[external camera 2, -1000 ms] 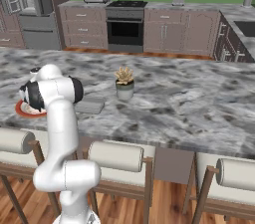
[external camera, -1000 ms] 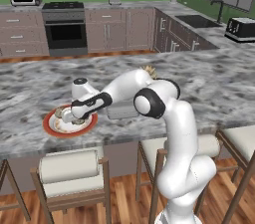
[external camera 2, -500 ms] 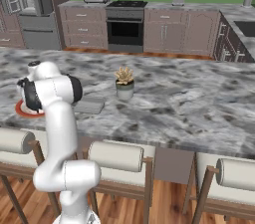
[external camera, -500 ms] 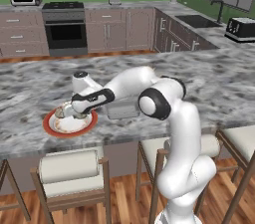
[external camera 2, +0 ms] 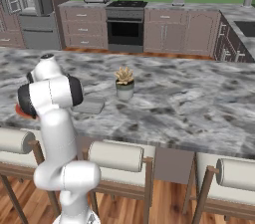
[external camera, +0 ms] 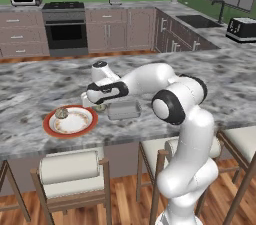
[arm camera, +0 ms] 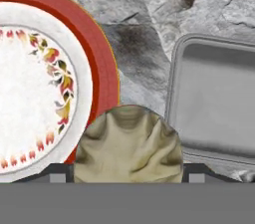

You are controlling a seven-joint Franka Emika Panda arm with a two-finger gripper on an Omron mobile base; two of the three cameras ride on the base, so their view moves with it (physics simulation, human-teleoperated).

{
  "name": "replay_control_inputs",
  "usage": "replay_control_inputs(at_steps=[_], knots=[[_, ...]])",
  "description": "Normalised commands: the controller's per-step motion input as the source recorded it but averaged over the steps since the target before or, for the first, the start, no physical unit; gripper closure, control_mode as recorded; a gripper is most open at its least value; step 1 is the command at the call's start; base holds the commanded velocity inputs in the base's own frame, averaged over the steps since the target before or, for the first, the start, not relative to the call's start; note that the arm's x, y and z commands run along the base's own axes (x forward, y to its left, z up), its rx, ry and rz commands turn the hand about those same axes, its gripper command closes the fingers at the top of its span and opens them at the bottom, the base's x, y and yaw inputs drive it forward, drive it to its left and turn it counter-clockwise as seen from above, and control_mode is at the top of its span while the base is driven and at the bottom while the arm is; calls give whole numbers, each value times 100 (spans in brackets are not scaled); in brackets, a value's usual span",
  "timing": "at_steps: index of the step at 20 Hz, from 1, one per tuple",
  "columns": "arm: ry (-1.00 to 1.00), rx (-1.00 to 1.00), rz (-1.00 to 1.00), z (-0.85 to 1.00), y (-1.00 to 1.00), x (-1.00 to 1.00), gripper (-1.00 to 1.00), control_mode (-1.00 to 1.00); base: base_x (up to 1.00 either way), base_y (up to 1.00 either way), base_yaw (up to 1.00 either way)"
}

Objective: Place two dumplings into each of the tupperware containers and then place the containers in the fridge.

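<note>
Grey marble table (external camera: 30,81) carries everything. One dumpling (arm camera: 128,144) sits clamped between the tips of the end effector (external camera: 98,104), which has swung from over the red-rimmed plate (external camera: 70,121) toward the nearer container (external camera: 124,110) since a second ago. A second dumpling (external camera: 61,113) lies on the plate's far left side. From the hand, the held dumpling hangs over the gap between plate rim (arm camera: 94,49) and container wall (arm camera: 174,83). The right base view adds a potted plant (external camera 2: 124,82) and the fridge (external camera 2: 27,6).
</note>
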Motion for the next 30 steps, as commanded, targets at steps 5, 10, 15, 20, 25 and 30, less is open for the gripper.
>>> replay_control_inputs(at_steps=[5, 10, 15, 20, 25, 30], knots=[[2, 0, -24, 0, -76, 0, 100, -100, 0, 0, 0], [2, 0, -16, 0, -45, 20, 100, -100, 0, 0, 0], [0, 0, -2, 0, -7, 46, 100, -100, 0, 0, 0], [0, 0, 0, -13, -3, 39, 100, -100, 0, 0, 0], [1, 0, 0, -27, -1, 14, -100, -100, 0, 0, 0], [1, 0, 0, -8, 0, 0, -100, -100, 0, 0, 0]])
